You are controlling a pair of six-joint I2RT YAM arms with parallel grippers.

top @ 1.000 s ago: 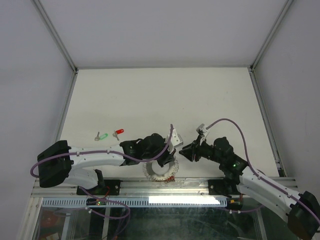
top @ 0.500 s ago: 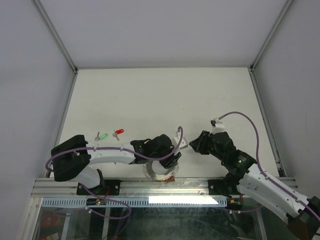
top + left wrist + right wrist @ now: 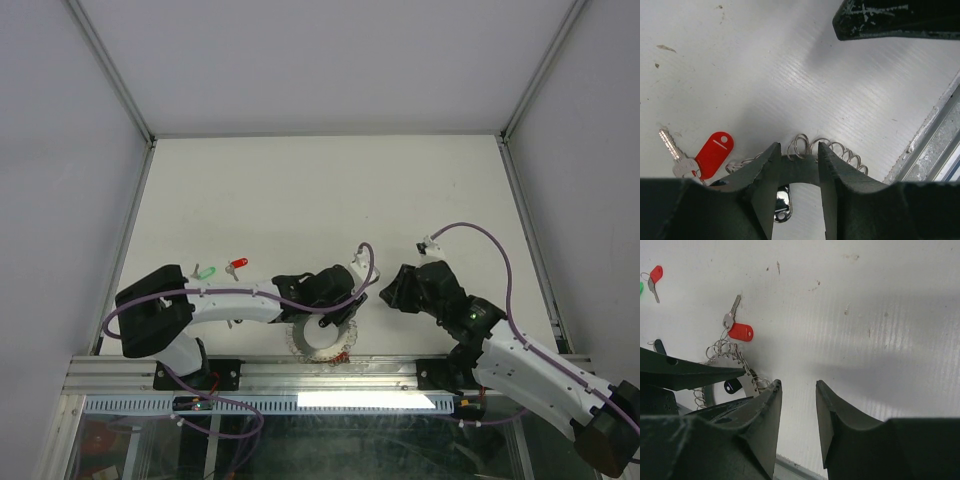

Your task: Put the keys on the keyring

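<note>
Two loose keys (image 3: 207, 271) lie left, well apart from the keyring (image 3: 320, 347) beneath the left gripper (image 3: 330, 318). Left wrist: jaws narrowly parted over its fringe; seat squarely before closing. Right wrist: right gripper (image 3: 797, 386) narrowly parted, empty.

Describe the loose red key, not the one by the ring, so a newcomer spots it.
On the white table, look just beyond the left arm, where two tiny keys lie side by side. The loose red key is the right one, beside the green key. Unlike the red-tagged key, it lies well apart from the keyring.
</note>
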